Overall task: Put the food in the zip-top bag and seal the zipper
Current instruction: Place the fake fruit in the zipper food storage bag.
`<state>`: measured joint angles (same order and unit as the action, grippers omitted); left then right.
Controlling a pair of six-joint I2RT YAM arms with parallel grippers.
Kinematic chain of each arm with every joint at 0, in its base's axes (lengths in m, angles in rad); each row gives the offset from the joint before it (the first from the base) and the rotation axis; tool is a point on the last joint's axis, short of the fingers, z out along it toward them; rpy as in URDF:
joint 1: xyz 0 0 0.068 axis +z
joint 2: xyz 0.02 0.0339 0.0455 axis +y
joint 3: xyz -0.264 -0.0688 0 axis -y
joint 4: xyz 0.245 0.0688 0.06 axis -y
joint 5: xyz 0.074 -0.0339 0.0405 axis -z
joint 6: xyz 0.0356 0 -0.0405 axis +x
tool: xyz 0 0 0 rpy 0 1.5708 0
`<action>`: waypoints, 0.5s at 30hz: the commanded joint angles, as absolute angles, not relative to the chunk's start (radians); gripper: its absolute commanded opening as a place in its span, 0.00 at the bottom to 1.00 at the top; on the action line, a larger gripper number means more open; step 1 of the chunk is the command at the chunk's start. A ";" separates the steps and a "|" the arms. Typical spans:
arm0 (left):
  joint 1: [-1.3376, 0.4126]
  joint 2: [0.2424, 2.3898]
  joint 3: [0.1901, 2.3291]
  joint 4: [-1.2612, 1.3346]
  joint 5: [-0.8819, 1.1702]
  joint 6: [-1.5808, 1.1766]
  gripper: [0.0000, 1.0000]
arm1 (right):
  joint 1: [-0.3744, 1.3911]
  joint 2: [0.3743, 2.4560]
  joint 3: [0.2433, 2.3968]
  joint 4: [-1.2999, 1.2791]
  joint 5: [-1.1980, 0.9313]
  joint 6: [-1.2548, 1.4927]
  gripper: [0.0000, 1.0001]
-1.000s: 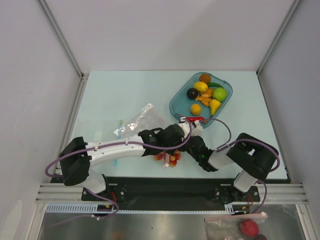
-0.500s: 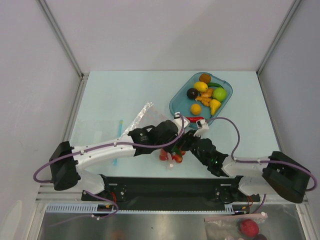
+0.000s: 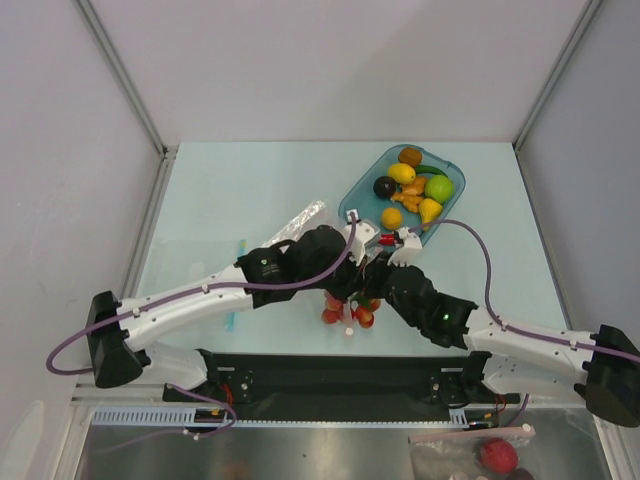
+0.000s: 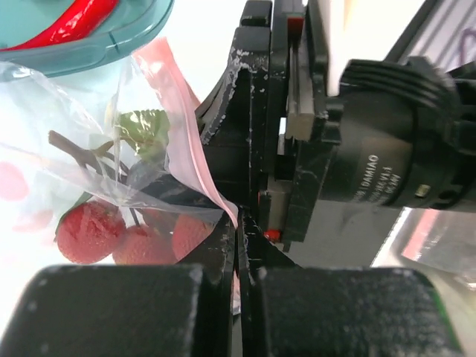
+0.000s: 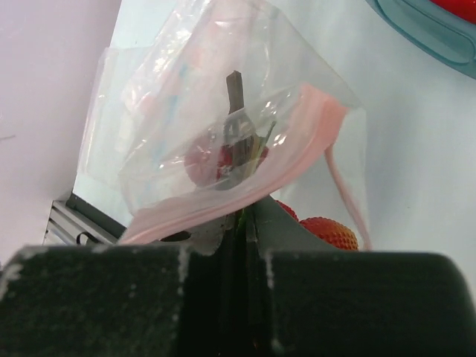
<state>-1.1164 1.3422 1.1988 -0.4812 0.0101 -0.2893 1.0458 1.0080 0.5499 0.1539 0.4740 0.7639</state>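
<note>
Your left pincer (image 4: 239, 230): jaws clamped on pink zipper (image 4: 190, 141) of zip-top bag (image 4: 82, 156). Bag film spreads out ahead of its fingertips. Red berry cluster (image 4: 89, 230) with brown stem shows through film, just beside left fingertips. Your right pincer (image 5: 242, 217): jaws pressed together on same zipper strip, facing left pincer, tips close together. Teal tray (image 3: 352, 205) just beyond both pincers; lemon (image 3: 402, 173), dark plum (image 3: 384, 187), green fruit (image 3: 438, 188) lie in it.
</note>
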 commanded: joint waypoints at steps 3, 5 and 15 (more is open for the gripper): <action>-1.146 1.211 1.215 -0.217 0.308 -0.414 0.01 | 1.051 1.012 0.632 0.074 0.497 0.798 0.00; -1.144 1.183 1.204 -0.158 0.331 -0.478 0.00 | 1.054 1.006 0.678 0.016 0.531 0.813 0.00; -1.129 1.023 0.915 0.256 0.267 -0.822 0.00 | 1.039 1.008 1.083 -0.662 0.585 0.862 0.00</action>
<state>-1.0943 1.0607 1.0000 -0.0723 0.0700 -0.5854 1.0637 0.9771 0.9821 -0.4103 0.5056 0.8310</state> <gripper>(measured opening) 0.009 0.031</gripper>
